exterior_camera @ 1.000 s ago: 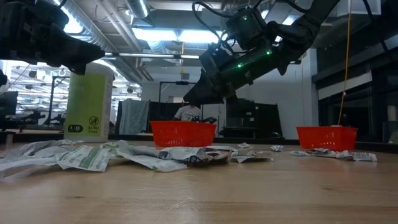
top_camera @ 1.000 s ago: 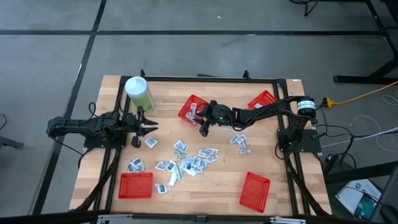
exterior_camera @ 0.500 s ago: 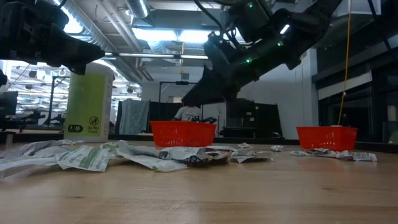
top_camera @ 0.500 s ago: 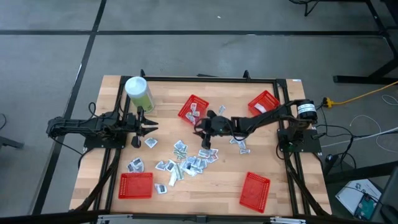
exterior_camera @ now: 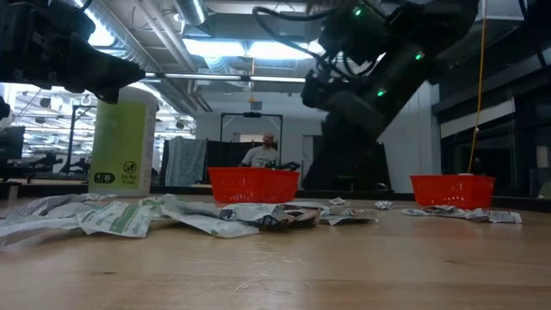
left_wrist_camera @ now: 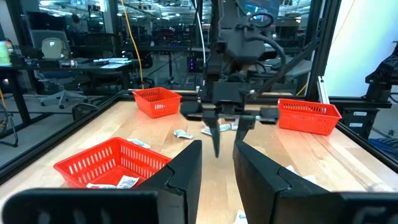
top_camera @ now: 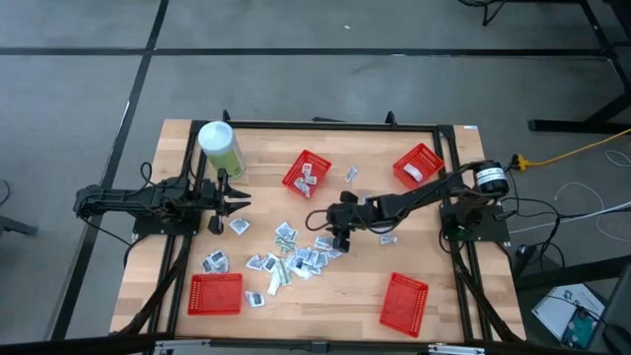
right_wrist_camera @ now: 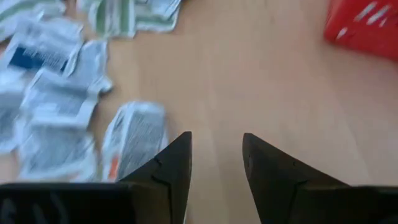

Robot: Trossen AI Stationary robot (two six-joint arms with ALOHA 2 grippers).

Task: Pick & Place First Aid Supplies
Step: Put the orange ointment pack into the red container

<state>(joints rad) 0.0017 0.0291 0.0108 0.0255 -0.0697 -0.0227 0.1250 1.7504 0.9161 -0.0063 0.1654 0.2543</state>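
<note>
High view: right gripper (top_camera: 341, 235) poised at the edge of the scattered small flat white-grey first aid packets (top_camera: 301, 258) mid-table, placed for a pick; left gripper (top_camera: 235, 200) parked at the table's left side

Right wrist view: fingers (right_wrist_camera: 173, 163) parted, nothing between them, 1 white wrapped packet (right_wrist_camera: 132, 138) just beside

Left wrist view: own fingers (left_wrist_camera: 186, 175) apart, empty, aimed toward the far red mesh baskets (left_wrist_camera: 309, 116)

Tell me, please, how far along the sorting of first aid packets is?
Some packets already lie in the top middle basket. The right gripper, open and empty, hangs over the loose packets mid-table. Most remain; the two near baskets look empty.
</note>
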